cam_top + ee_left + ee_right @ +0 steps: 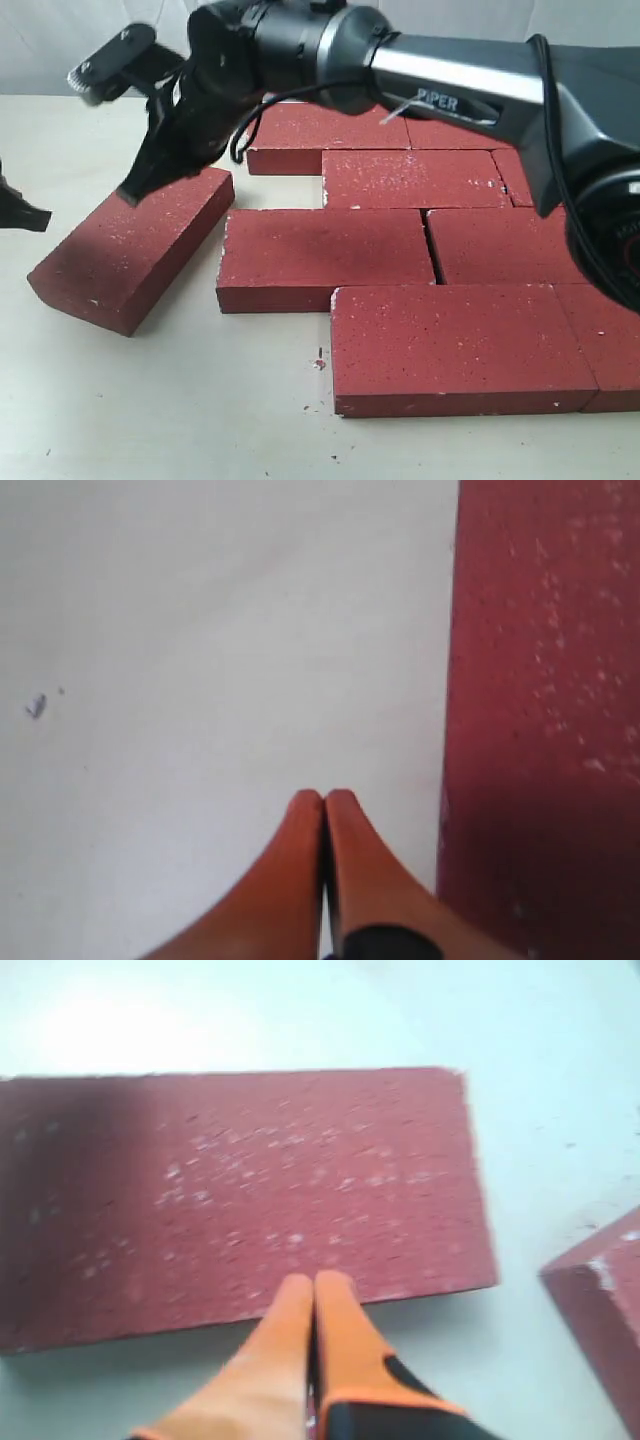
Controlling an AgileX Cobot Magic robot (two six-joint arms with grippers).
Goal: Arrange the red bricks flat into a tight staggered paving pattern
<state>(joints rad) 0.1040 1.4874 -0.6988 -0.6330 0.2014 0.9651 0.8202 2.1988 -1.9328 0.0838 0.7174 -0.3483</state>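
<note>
Across the pale tabletop (200, 420), toward the right, most of the red bricks (400, 250) are laid flat in staggered rows, joints mostly tight. The right arm (450, 80) is seen reaching across the middle. One loose brick (135, 250) lies flat but skewed, apart from the rows' left end. The right pincer (135, 190) is pressed together well above that brick, not touching it. The left pincer (323, 805), also together, is held over bare tabletop beside a brick edge. Step judged: nudging the stray in. Next required: squaring, then a push closing the gap.
</note>
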